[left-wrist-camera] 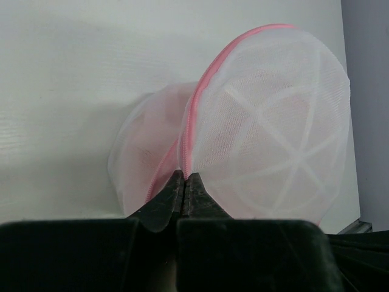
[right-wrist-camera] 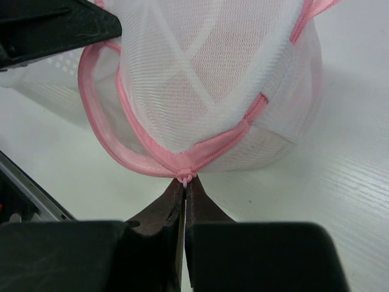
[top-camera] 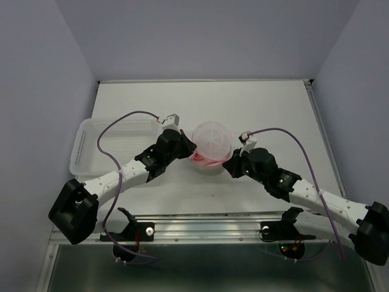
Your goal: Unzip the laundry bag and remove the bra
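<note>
1. The table (top-camera: 200, 103) carries everything. The white basket (top-camera: 91, 146) lies by its left edge, and the laundry bag (top-camera: 211, 139) sits near the middle, a little toward the near edge.
2. Both arms reach in from the near edge and converge on the bag, left arm on its left flank and right arm on its right, with the wrists held up off the tabletop.
3. Progress, as I judge it: the zip looks partly undone. The domed half stands tilted up off the other half on my left side, while closed teeth run on past the slider in the right wrist view. The bra is not out. I see a pink tint through the mesh but cannot make out the garment.
4. The left gripper (left-wrist-camera: 184, 176) is pinched closed on the pink trim (left-wrist-camera: 193, 121) at the bag's rim — an anchoring hold, I think.
5. The right gripper (right-wrist-camera: 184, 182) is clamped on the small zipper pull (right-wrist-camera: 185, 177) at the bag's right side — ready to drag it further round.
</note>
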You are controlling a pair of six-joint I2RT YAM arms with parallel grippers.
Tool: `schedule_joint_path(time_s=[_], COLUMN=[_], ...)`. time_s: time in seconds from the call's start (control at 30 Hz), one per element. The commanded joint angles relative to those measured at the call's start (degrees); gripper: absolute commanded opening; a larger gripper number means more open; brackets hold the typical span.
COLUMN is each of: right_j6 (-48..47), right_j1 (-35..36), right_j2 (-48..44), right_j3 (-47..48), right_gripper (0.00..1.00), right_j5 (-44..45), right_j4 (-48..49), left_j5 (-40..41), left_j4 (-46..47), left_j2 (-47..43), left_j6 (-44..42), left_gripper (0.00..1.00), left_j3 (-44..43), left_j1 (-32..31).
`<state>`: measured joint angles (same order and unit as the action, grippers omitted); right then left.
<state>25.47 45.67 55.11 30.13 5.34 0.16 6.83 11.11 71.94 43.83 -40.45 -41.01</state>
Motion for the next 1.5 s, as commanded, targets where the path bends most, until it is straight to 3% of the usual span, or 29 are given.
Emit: schedule_joint_path(time_s=[0.0, 0.1, 0.17, 0.2, 0.23, 0.3, 0.53, 0.73, 0.97, 1.07, 1.1, 1.2, 1.23, 1.3, 1.47], right_j6=[-1.3, -1.2, -1.0, -0.5, -0.3, 0.0, 1.5, 2.2, 2.7, 2.7, 2.7, 2.2, 1.3, 0.3, -2.4], right_j1=[-0.4, -0.4, -0.4, -0.4, -0.4, -0.4, -0.4, -0.4, -0.4, -0.4, -0.4, -0.4, -0.4, -0.4, -0.4], right_j2=[-0.9, 0.8, 1.3, 1.7, 1.8, 2.2, 4.8, 6.9, 7.8, 7.2, 6.9, 5.4, 4.9, 3.5, -1.4], right_j3=[0.7, 1.6, 1.9, 1.9, 2.0, 2.0, 2.7, 3.4, 3.8, 3.6, 3.4, 2.9, 3.4, 3.8, 2.3], right_gripper=[0.01, 0.01, 0.01, 0.01, 0.01, 0.01, 0.01, 0.01, 0.01, 0.01, 0.01, 0.01, 0.01, 0.01, 0.01], right_j5=[-1.5, -3.2, -3.8, -4.0, -4.2, -4.3, -4.0, -4.9, -6.9, -7.1, -7.0, -5.7, -2.4, 0.3, 7.3], right_j4=[-2.5, -1.7, -1.1, -0.9, -0.9, 1.2, 3.8, 6.2, 6.9, 6.9, 7.0, 4.3, 2.8, -2.7, -8.3], left_j5=[2.8, -0.5, -2.0, -2.9, -3.0, -2.0, 4.6, 7.1, 6.8, 7.8, 8.1, 10.0, 10.7, 12.2, 12.9], left_j4=[-0.9, -1.6, -1.8, -1.9, -2.2, -4.0, -12.6, -11.6, -0.3, 1.3, 1.4, -1.0, -1.9, -4.0, -6.1], left_j2=[1.3, 1.5, -0.4, -2.7, -4.0, -7.0, -19.8, -19.6, -7.1, -3.0, -2.1, -0.1, 0.0, -0.9, -6.4], left_j6=[-6.7, -6.4, -4.8, -4.0, -3.3, -1.3, 5.3, 13.6, 15.6, 14.6, 14.3, 13.3, 13.2, 13.0, 11.6], left_gripper=[0.0, 0.04, 0.31, 0.59, 0.72, 0.85, 0.88, 0.86, 0.81, 0.73, 0.69, 0.35, 0.15, 0.0, 0.0], left_j3=[-6.5, -8.9, -9.0, -8.2, -7.5, -5.3, 1.2, 7.1, 5.8, 3.2, 2.0, 0.3, 0.1, 0.4, 3.1], left_j1=[2.7, 2.7, 2.6, 2.5, 2.4, 2.3, -4.1, -11.4, -14.2, -14.1, -14.2, -14.1, -14.1, -13.5, -9.5])
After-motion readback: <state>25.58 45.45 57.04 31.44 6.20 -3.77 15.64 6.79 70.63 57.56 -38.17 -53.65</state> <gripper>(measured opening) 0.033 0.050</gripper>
